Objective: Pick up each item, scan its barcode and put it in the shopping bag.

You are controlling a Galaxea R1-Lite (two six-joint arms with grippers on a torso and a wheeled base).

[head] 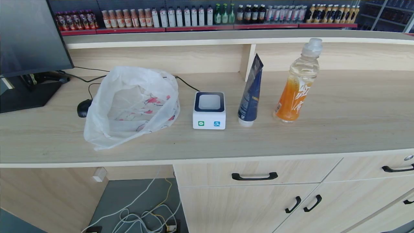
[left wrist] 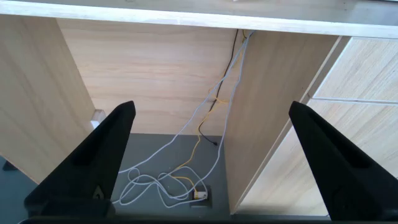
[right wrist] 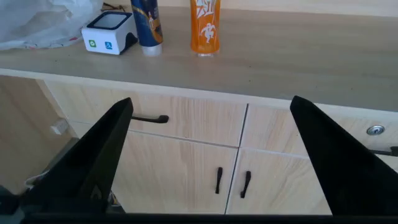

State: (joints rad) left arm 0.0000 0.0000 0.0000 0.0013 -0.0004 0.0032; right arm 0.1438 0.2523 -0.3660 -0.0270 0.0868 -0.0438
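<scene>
Both sets of jaws stand wide apart and empty: the left gripper [left wrist: 211, 177] low before a recess with cables [left wrist: 180, 171], the right gripper [right wrist: 211, 171] before the cabinet doors [right wrist: 186, 158]. Up on the counter [head: 355, 110], the tube [head: 250, 94] stands on its cap, crimped end up, between the scanner [head: 209, 110] and the upright bottle [head: 297, 84]. The shopping bag [head: 131, 105] lies left of the scanner, its mouth open.

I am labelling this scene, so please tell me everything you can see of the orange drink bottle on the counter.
The bottle is clear plastic with a pale, translucent cap, which is on. Its lower body is orange with white print; the shoulder and neck above look pale and see-through. It stands upright on the wooden counter, to the robot's right of the dark blue tube, with a gap between them. Only the counter touches it.
</scene>
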